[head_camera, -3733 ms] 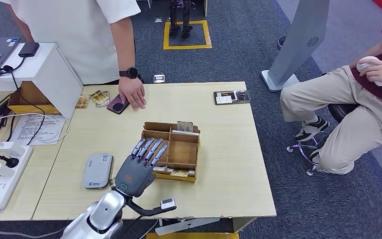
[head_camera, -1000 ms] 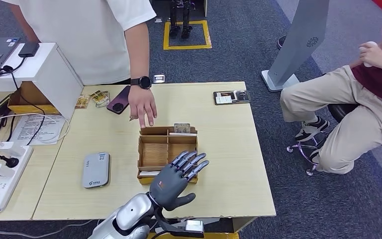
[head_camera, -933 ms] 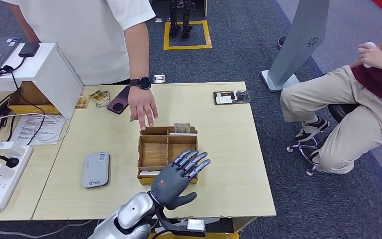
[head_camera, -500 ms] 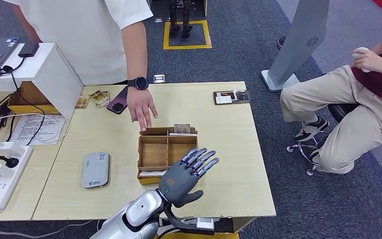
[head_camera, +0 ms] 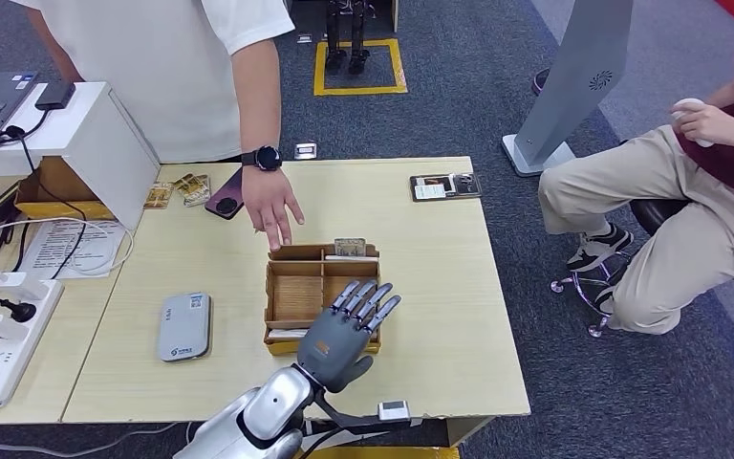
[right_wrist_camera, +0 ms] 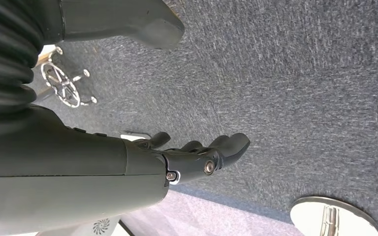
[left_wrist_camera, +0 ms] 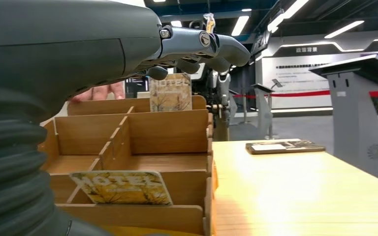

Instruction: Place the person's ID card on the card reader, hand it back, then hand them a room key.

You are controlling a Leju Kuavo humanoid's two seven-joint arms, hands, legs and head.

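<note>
My left hand hovers open over the front right part of a wooden organiser box, fingers spread and holding nothing. In the left wrist view its fingers reach above the box. One hotel key card lies in the front slot and another stands upright at the back. The grey card reader lies left of the box. The person's hand rests on the table just behind the box. My right hand hangs over grey carpet with nothing in it.
A maroon phone and small cards lie near the person. A black phone sits at the table's far right. A white stand with a laptop, cables and a power strip crowd the left. A seated person is at right.
My left hand swung from the box's left side to its right, then drew back slightly over the front right compartment. The person's hand moved from the phone to behind the box.
</note>
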